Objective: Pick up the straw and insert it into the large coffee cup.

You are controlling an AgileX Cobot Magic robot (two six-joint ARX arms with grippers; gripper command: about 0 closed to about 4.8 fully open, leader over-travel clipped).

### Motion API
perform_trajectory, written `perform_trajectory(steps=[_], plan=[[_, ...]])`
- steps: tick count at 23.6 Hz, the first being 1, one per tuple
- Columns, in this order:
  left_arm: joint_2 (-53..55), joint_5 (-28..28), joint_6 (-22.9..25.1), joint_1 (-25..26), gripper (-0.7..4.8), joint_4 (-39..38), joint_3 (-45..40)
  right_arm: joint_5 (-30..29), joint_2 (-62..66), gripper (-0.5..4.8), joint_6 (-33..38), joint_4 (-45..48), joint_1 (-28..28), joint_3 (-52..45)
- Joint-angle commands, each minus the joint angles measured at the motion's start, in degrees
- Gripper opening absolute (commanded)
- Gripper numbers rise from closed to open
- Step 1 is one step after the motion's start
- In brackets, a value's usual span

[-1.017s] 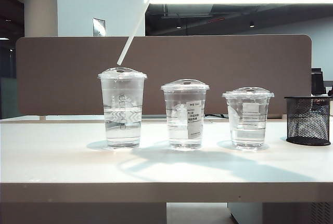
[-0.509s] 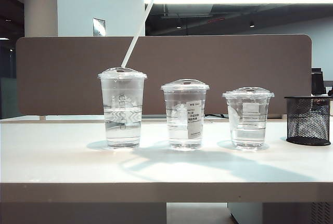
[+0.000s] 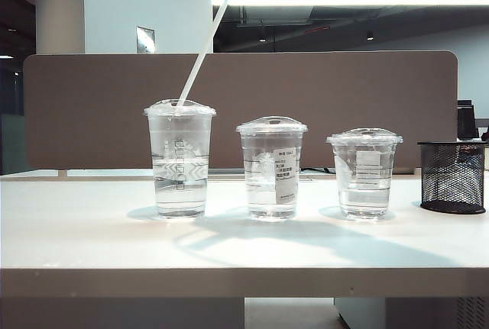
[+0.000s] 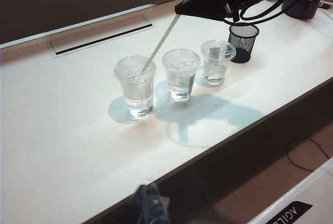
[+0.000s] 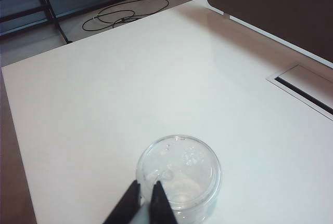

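I see three lidded clear cups in a row on the table [image 3: 76, 237], water in each. The large cup [image 3: 179, 161] is leftmost in the exterior view, then the labelled mid cup [image 3: 271, 167], then the short cup [image 3: 364, 172]; a black mesh holder [image 3: 452, 176] sits at far right.

The right gripper [image 5: 144, 190] is high above the large cup, reaching in from the right. Its fingers [image 5: 161, 203] are nearly closed, pinched on the top of the straw [image 3: 200, 56]. From the left wrist view the gripper body [image 4: 208, 3] hangs over the cups.

The straw slants down and left from the grip. Its lower tip is at the lid opening of the large cup [image 4: 136, 84]; I can't tell whether it's through the hole.

The left gripper [image 4: 148, 208] is raised, off the near table edge, well clear of the cups. It's blurred with nothing visible in it; it is fully shut.
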Motion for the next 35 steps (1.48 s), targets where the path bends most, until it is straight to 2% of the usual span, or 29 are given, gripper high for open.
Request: perform_trajectory(steps=[1,12,16,22,23,26,28,30,31,33,35], plan=[[0.0,0.2,-0.1,0.1,-0.03,0.0,0.1,-1.1,-0.1,0.4,-0.2,0.4,0.2,0.2],[0.0,0.2,-0.1,0.1,-0.03,0.0,0.1,-1.7,2.6,0.59,-0.2,0.7,0.2,0.2],[0.0,0.2,-0.1,0.1,-0.03,0.0,0.1,-1.7,3.6,1.18,-0.2,2.9,0.2,0.2],[0.0,0.2,-0.1,0.1,-0.03,0.0,0.1,-1.7,4.1,1.24,-0.2,5.0,0.2,0.2],[0.0,0.2,-0.1,0.1,-0.03,0.0,0.1,-1.7,4.1,1.44,-0.2,5.4,0.2,0.2],[0.0,0.2,-0.1,0.1,-0.03,0.0,0.1,-1.7,4.0,2.52,-0.2,7.4,0.2,0.3],[0.0,0.2,-0.1,0.1,-0.03,0.0,0.1,-1.4,4.0,2.76,-0.2,9.9,0.1,0.3],[0.0,0.2,-0.1,0.1,-0.03,0.0,0.1,0.9,3.6,2.76,-0.2,14.1,-0.1,0.5],[0.0,0.2,-0.1,0.1,-0.03,0.0,0.1,5.6,2.3,2.74,-0.4,15.8,-0.2,0.6],[0.0,0.2,-0.1,0.1,-0.03,0.0,0.1,10.3,0.5,2.61,-2.3,16.4,-0.3,0.6],[0.0,0.2,-0.1,0.1,-0.03,0.0,0.1,14.4,-1.9,1.65,-6.0,15.7,-0.4,0.5]])
